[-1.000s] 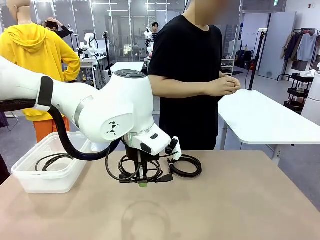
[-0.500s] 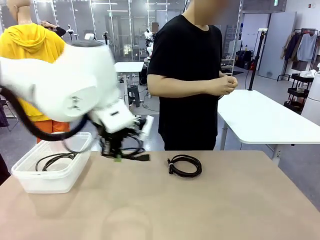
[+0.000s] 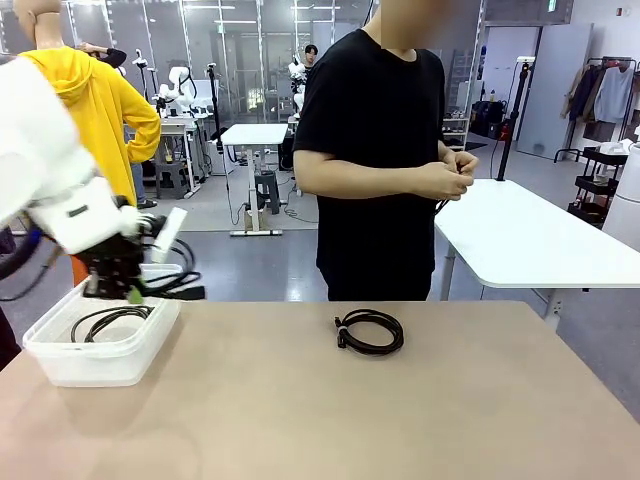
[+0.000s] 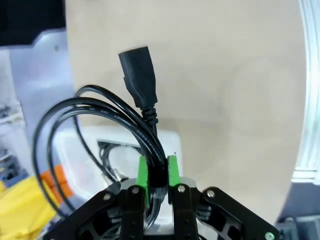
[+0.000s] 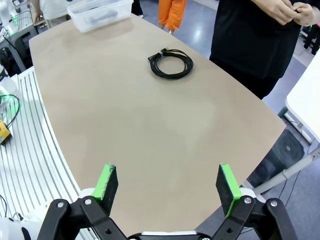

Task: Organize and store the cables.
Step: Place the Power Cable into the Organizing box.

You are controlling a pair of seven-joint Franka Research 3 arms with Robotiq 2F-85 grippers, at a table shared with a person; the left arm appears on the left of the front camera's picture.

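Note:
My left gripper hangs over the clear plastic bin at the table's left end, shut on a coiled black cable. In the left wrist view the green pads pinch the cord below its black plug, with loops hanging to one side and the bin beneath. Another coiled cable lies inside the bin. A third coil rests on the table near the far edge, seen also as a coil in the right wrist view. My right gripper stands open, high above the table's near end.
A person in a black shirt stands at the far side with both hands clasped at chest height, away from the tan table. The bin sits at the table's far corner in the right wrist view.
My left arm has lifted the coil from the table's middle and swung it left to above the bin. The other coil on the table has stayed put.

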